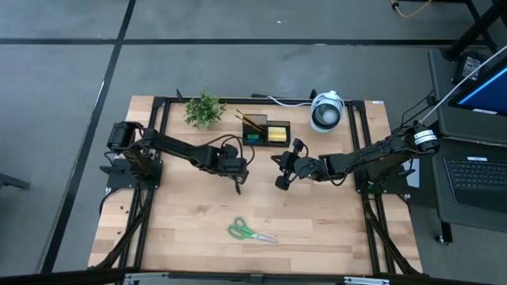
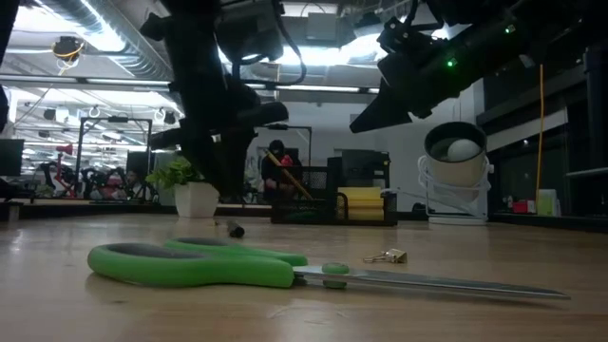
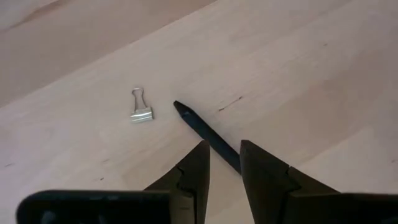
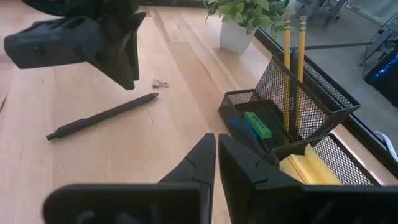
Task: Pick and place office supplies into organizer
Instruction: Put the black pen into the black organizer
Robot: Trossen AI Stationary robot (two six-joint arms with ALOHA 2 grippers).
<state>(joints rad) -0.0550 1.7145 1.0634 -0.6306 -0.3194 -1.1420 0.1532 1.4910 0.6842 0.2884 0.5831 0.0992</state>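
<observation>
A black pen (image 4: pixel 102 116) lies flat on the wooden table near its middle. My left gripper (image 3: pixel 224 149) hangs just above the pen, pointing steeply down, open by a narrow gap, with the pen (image 3: pixel 205 132) running under that gap. From the right wrist view the left gripper (image 4: pixel 121 68) stands clear of the pen. My right gripper (image 4: pixel 216 155) is shut and holds nothing, raised to the right of the pen and in front of the black mesh organizer (image 1: pixel 265 131). The organizer holds two pencils (image 4: pixel 293 68), a yellow sticky-note pad (image 4: pixel 314 165) and small blue and green pieces (image 4: pixel 255 124). Green-handled scissors (image 1: pixel 252 231) lie toward the near edge.
A small metal binder clip (image 3: pixel 142 114) lies on the table close to the pen's tip. A potted plant (image 1: pixel 204 109) stands at the far edge left of the organizer. A round white-and-grey device (image 1: pixel 326 111) with a cord stands to the organizer's right. Bare tabletop lies around the scissors.
</observation>
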